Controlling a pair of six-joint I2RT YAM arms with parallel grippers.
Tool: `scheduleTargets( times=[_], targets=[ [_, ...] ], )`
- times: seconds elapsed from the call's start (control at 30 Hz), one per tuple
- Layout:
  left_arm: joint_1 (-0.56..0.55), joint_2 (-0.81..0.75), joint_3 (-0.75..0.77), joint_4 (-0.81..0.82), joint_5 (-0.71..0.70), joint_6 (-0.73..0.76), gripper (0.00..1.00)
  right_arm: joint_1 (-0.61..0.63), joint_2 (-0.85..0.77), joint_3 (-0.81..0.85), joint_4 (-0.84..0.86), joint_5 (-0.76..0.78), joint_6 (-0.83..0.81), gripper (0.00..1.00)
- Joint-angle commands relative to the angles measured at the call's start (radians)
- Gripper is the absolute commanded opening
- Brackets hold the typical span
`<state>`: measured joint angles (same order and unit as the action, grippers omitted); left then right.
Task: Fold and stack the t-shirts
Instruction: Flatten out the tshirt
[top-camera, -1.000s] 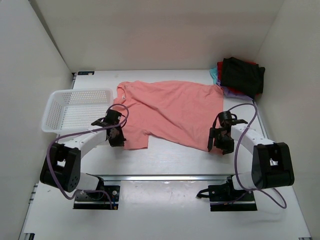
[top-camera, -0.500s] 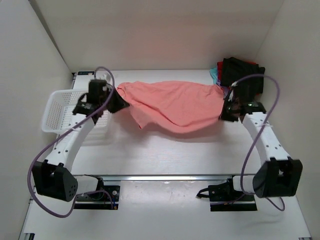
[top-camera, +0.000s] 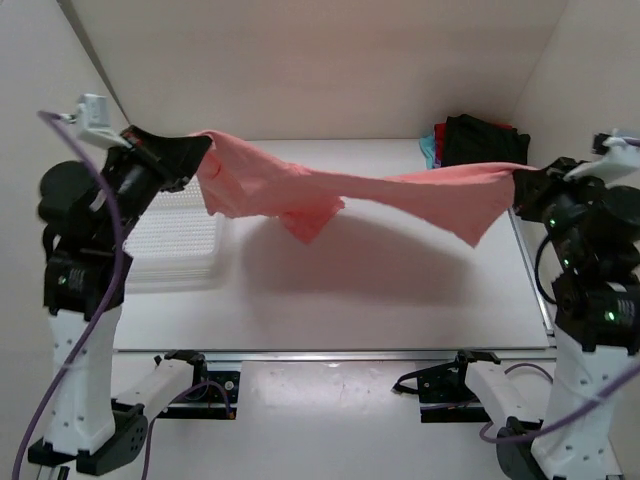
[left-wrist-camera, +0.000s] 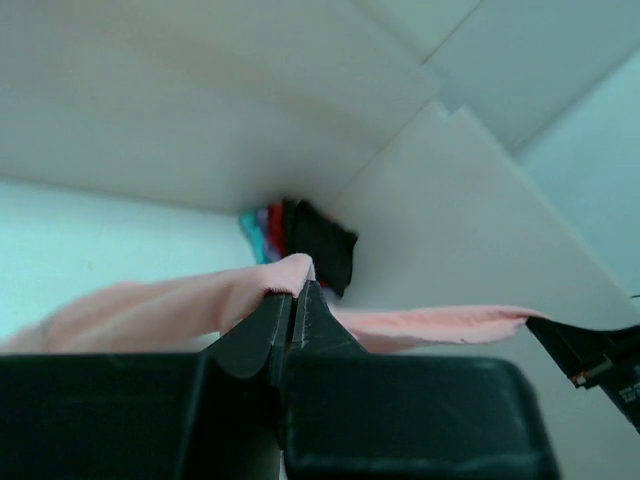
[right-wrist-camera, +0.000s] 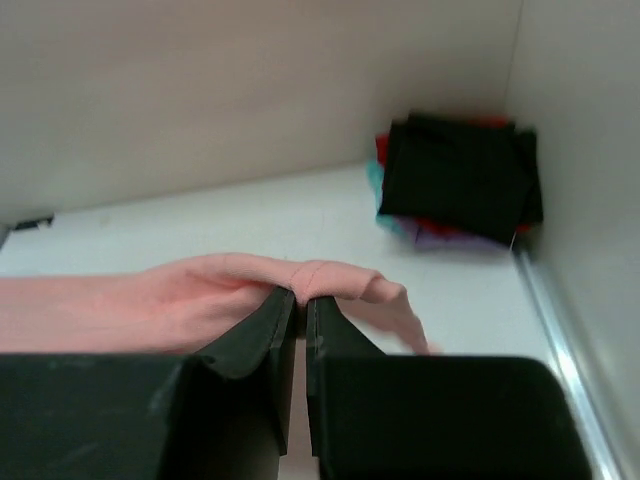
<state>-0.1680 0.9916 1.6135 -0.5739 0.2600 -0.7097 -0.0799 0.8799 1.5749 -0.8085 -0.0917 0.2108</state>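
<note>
- Fingers of the left arm (left-wrist-camera: 258, 338) are pinched shut on a thin fold of the pink shirt (top-camera: 420, 195). The right fingers (right-wrist-camera: 255, 335) are likewise shut on a hem fold at the opposite end.
- Shirt hangs stretched in the air between both arms, well above the table (top-camera: 350, 300). Its middle sags, and a loose flap droops left of centre.
- Folded stack (top-camera: 480, 145) sits in the far right corner. Basket (top-camera: 180, 240) is on the left, below the left arm.
- Risk: each grip takes only a small edge of cloth. More pull apart could slide the fabric out of one pair of fingers, dropping that end in a heap.
- Risk: the drooping flap may land bunched or doubled under when lowered, giving a crooked fold.
- Risk: the right end hangs near the stack. A swing that way could drag across it and disturb it.
- Risk: the left end, lowered off line, could catch the basket rim.
</note>
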Motion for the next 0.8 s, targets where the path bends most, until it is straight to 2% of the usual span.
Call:
scheduleTargets(
  times=[0.0, 0.1, 0.2, 0.4, 0.57, 0.67, 0.77],
  targets=[
    [-0.01, -0.027, 0.088, 0.014, -0.083, -0.013, 0.0, -0.02, -0.006, 0.124, 0.025, -0.011, -0.06, 0.0],
    [-0.01, 0.027, 0.155, 0.039, -0.084, -0.034, 0.0, -0.001, 0.045, 0.146, 0.037, -0.008, -0.067, 0.0],
    [0.002, 0.117, 0.192, 0.086, -0.039, -0.031, 0.0, 0.009, 0.088, 0.096, 0.078, -0.022, -0.047, 0.0],
    [0.035, 0.309, 0.163, 0.197, 0.011, -0.042, 0.0, 0.012, 0.252, -0.015, 0.169, -0.095, 0.019, 0.0],
    [0.053, 0.559, 0.169, 0.261, 0.091, -0.074, 0.0, 0.011, 0.439, 0.019, 0.221, -0.123, 0.033, 0.0],
    [0.058, 0.742, 0.325, 0.22, 0.152, -0.071, 0.0, 0.012, 0.589, 0.103, 0.236, -0.126, 0.032, 0.0],
    [0.061, 0.938, 0.701, 0.135, 0.177, -0.068, 0.0, 0.017, 0.694, 0.246, 0.255, -0.134, 0.016, 0.0]
  ],
)
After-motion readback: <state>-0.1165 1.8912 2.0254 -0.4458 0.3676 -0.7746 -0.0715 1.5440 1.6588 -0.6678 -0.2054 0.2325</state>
